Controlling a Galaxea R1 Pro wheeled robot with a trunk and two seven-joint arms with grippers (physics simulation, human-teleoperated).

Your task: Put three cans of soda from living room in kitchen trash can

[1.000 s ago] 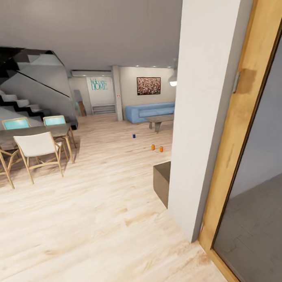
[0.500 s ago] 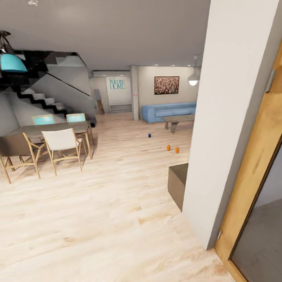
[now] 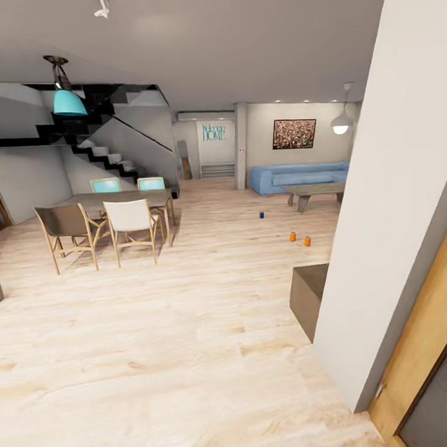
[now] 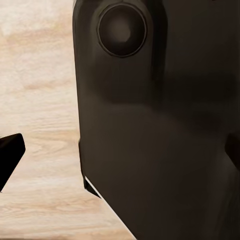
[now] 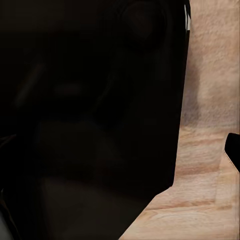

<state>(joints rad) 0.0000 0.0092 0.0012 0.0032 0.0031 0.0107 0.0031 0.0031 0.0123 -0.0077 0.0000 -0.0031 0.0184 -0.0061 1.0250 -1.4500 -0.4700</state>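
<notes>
Far across the wood floor of the living room stand three cans of soda. Two are orange, one close beside the other. The third looks blue and stands farther off, toward the blue sofa. The tash can is partly in view at the far left edge. In the left wrist view my left gripper is open, a dark fingertip at each side edge, in front of the robot's dark body. In the right wrist view my right gripper shows one fingertip at the edge, set wide, open. Nothing is held.
A white wall corner and a wooden door frame stand close on the right, with a low brown box at the wall's foot. A dining table with several chairs is on the left, stairs behind it. A coffee table fronts the sofa.
The camera has swung left: wall, door frame and cans sit further right in the picture, and more of the dining set and a turquoise lamp have come into view.
</notes>
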